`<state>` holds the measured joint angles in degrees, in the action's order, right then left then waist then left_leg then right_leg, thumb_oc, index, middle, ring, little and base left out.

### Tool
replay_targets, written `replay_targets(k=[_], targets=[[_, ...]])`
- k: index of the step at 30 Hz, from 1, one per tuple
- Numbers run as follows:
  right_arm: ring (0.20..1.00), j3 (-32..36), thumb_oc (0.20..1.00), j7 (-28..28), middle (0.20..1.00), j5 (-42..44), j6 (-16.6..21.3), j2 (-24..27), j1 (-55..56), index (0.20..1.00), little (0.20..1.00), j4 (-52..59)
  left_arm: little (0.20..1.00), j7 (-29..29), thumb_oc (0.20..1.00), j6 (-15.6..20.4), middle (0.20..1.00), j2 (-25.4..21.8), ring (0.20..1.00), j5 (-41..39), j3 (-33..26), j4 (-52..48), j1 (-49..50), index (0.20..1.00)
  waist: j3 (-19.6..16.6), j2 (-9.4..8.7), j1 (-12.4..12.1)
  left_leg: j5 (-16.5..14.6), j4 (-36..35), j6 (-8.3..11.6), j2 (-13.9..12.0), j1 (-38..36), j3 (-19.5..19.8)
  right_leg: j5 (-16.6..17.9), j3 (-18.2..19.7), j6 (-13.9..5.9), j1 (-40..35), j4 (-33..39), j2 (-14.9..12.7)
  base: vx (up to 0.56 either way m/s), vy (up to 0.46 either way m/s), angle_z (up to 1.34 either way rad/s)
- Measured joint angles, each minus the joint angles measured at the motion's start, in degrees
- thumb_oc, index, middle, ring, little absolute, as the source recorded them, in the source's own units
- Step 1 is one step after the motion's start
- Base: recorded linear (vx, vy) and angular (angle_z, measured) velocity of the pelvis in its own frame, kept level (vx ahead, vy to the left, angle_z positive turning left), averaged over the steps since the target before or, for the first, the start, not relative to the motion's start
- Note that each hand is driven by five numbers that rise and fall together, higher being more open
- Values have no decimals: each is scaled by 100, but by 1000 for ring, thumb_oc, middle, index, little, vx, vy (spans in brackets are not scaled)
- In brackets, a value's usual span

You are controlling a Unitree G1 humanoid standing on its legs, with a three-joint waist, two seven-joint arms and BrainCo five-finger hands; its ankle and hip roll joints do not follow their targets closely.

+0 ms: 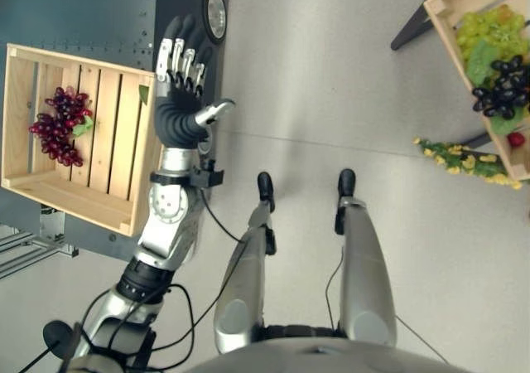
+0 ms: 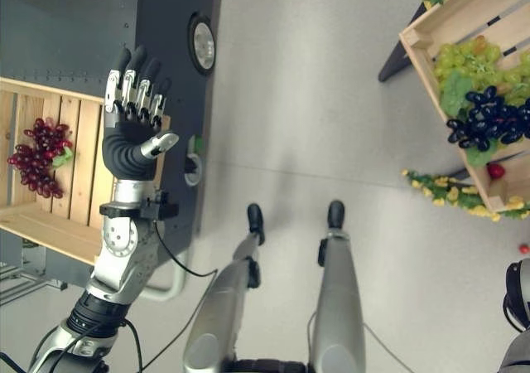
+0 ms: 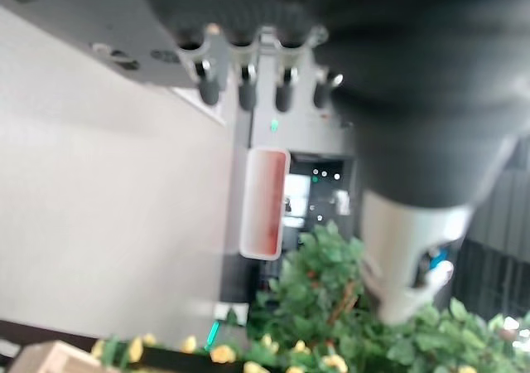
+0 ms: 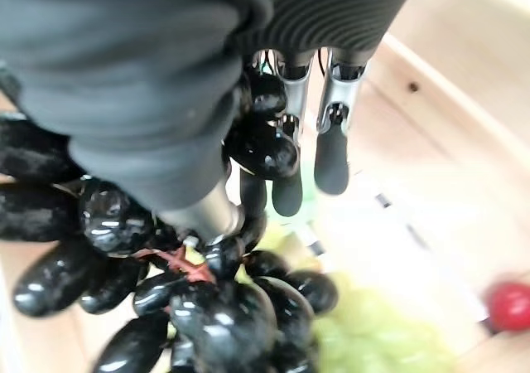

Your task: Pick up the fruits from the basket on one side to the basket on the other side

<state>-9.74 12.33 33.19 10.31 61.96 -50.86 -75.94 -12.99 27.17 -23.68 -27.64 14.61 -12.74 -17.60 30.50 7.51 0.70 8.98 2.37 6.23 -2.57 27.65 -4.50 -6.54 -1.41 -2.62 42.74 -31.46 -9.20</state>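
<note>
Up close, the black grapes (image 4: 207, 307) are glossy, long-oval berries packed in one bunch, with a bit of reddish stem showing among them. The right hand (image 4: 149, 83) is down on this bunch: its fingers (image 4: 331, 153) curl at the bunch's edge, dark tips pointing past the berries toward the crate boards, while the thumb lies in among the berries. Whether the fingers actually have hold of the bunch I cannot tell.

From the head, the black grapes (image 1: 505, 87) lie in the right crate (image 1: 451, 25), just below a bunch of green grapes (image 1: 489, 29) and leaves; a small red fruit (image 1: 516, 139) sits at the crate's near end. Just outside that crate hangs a spray of yellow flowers (image 1: 460, 159) along its stand.

Well apart from the right crate, on the other side, the left crate (image 1: 108, 199) rests on a dark table (image 1: 91, 16) and holds a bunch of red grapes (image 1: 60, 124). The left hand (image 1: 180, 91) is raised at this crate's inner edge, fingers (image 1: 170, 50) straight and spread, empty.
</note>
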Motion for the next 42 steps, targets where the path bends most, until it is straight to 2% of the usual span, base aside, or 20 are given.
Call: replay_targets(k=[21,25,26,27,30,31,35,38,42], targets=[[1000,0,1000,142,1000,-3,-68,54,-306,1000,1000,-91,1000,-103,1000,-2,1000,0,1000,-4,-10,-89,72,1000,-4,7,-2,72,-1,-3,7,-98,33,5,-1,18,-54,-81,-9,0,0,0],[1000,-226,1000,382,1000,-184,-83,51,-385,1000,1000,36,1000,-208,1000,-14,1000,2,1000,-3,-11,-90,80,1000,-5,8,3,76,-8,-4,10,-200,39,11,-11,28,-165,-65,-12,0,0,0],[1000,-433,1000,477,1000,-377,-84,53,-378,1000,1000,329,1000,-248,1000,-15,1000,8,1000,-1,-13,-98,75,1000,-7,10,22,76,-6,-4,9,-237,38,11,-9,26,-204,-57,-11,0,0,0],[1000,-492,1000,668,1000,-617,-110,49,-187,1000,1000,1107,1000,-296,1000,-17,1000,35,1000,24,-50,-132,77,1000,-6,10,131,73,-11,-4,0,-265,35,-10,-13,-3,-235,-48,-3,0,0,0],[1000,-380,1000,956,1000,-1304,90,-18,402,1000,1000,3262,1000,-433,1000,-24,1000,126,1000,313,-266,-155,111,1000,-7,10,220,74,-19,-4,-22,-318,10,-16,6,7,-263,-49,30,1,2,-4],[1000,-381,1000,1047,1000,-1700,271,-74,652,1000,1000,3934,1000,-500,1000,-24,1000,116,1000,427,-293,-154,111,1000,-7,11,194,74,-23,-4,-38,-345,19,-23,-5,22,-292,-53,40,3,7,-4],[1000,-299,1000,1517,1000,-2998,231,-309,1105,1000,1000,4604,1000,-581,1000,-13,1000,115,1000,687,-346,-182,17,1000,-10,14,163,56,-65,-29,-80,-434,24,-42,-28,50,-373,-55,79,0,0,0],[1000,-190,1000,1609,1000,-3870,105,-823,1743,1000,1000,5334,1000,-670,1000,-16,1000,119,1000,687,-380,-177,55,1000,-9,13,160,73,-99,-3,-98,-589,42,-49,-71,96,-533,-32,85,0,0,0],[1000,-393,1000,1529,1000,-4284,56,-1306,1951,1000,1000,5383,1000,-673,1000,-7,1000,132,1000,686,-365,-174,28,1000,-9,13,167,73,-100,-2,-102,-725,44,-70,-89,67,-699,2,90,0,0,0]])
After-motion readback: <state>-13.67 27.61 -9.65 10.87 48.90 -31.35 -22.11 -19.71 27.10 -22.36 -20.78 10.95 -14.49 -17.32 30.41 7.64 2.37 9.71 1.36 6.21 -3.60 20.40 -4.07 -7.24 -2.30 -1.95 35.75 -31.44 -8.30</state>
